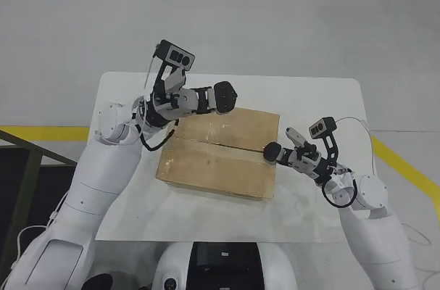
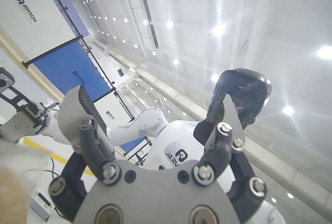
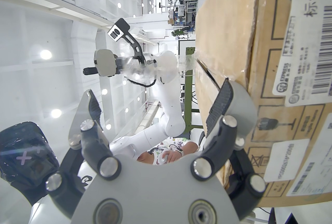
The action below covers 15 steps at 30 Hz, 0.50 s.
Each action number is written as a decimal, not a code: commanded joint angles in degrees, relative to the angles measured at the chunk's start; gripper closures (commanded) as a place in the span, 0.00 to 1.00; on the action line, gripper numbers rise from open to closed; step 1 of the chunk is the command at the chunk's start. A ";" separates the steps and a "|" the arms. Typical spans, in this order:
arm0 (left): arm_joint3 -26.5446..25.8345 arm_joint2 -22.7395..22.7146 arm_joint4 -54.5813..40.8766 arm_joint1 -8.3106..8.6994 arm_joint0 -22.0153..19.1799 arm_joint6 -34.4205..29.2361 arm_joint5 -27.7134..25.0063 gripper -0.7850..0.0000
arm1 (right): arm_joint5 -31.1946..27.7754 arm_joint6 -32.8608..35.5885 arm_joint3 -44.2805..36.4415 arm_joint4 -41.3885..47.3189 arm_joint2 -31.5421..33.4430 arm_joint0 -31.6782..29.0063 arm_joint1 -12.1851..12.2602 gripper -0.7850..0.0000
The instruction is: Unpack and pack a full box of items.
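A closed cardboard box (image 1: 212, 167) is set near the middle of the white desk (image 1: 314, 94), with its two top flaps met along a seam (image 1: 220, 143) that runs the box's length. The left gripper (image 1: 225, 96) is held over the box's far edge, toward its left corner, and is tilted upward, away from the box. Its fingers (image 2: 77, 105) are spread apart and nothing is held between them. The right gripper (image 1: 272, 152) is placed at the box's right end, level with the seam. Its fingers (image 3: 223, 103) are likewise spread and nothing is gripped. One finger is seen right at the box's upper edge, while the other is held off the box, above its top. Whether the finger at the edge is touching the cardboard cannot be told. Printed labels (image 3: 306, 48) are stuck on the box's right end face.
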 commanded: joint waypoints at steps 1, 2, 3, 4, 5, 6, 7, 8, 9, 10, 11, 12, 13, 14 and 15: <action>0.19 0.23 -0.56 -0.30 -0.55 -0.30 -0.21 0.00 | 0.00 0.00 0.00 0.00 0.00 0.00 0.00 0.00; 0.21 0.23 -0.61 -0.41 -0.81 -0.51 -0.29 0.00 | 0.00 0.00 0.00 0.00 0.00 0.00 0.00 0.00; 0.32 0.17 -0.48 -0.49 -1.00 -0.71 -0.41 0.00 | 0.00 0.00 0.00 0.00 0.00 0.00 0.00 0.00; 0.42 0.00 -0.38 -0.54 -1.11 -0.83 -0.57 0.00 | 0.00 0.00 0.00 0.00 0.00 0.00 0.00 0.00; 0.57 -0.31 -0.23 -0.56 -1.14 -0.88 -0.68 0.00 | 0.00 0.00 0.00 0.00 0.00 0.00 0.00 0.00; 0.68 -0.79 0.01 -0.53 -1.11 -0.94 -0.77 0.00 | 0.00 0.00 0.00 0.00 0.00 0.00 0.00 0.00; 0.77 -1.43 0.33 -0.45 -1.02 -1.06 -0.81 0.00 | 0.00 0.00 0.00 0.00 0.00 0.00 0.00 0.00; 0.84 -2.22 0.73 -0.32 -0.84 -1.22 -0.79 0.00 | 0.00 0.00 0.00 0.00 0.00 0.00 0.00 0.00; 0.94 -3.13 1.21 -0.14 -0.56 -1.36 -0.64 0.00 | 0.00 0.00 0.00 0.00 0.00 0.00 0.00 0.00; 1.05 -4.17 2.01 0.09 -0.20 -1.50 -0.47 0.00 | 0.00 0.00 0.00 0.00 0.00 0.00 0.00 0.00; 1.13 -5.31 2.78 0.35 0.32 -1.69 -0.19 0.00 | 0.00 0.00 0.00 0.00 0.00 0.00 0.00 0.00; 1.22 -6.55 3.46 0.65 1.02 -1.93 0.17 0.00 | 0.00 0.00 0.00 0.00 0.00 0.00 0.00 0.00; 1.27 -7.86 4.14 0.98 1.84 -2.27 0.62 0.00 | 0.00 0.00 0.00 0.00 0.00 0.00 0.00 0.00; 1.33 -9.25 4.57 1.31 2.75 -2.35 1.33 0.00 | 0.00 0.00 0.00 0.00 0.00 0.00 0.00 0.00; 1.21 -10.69 4.78 1.65 3.71 -2.48 2.10 0.00 | 0.00 0.00 0.00 0.00 0.00 0.00 0.00 0.00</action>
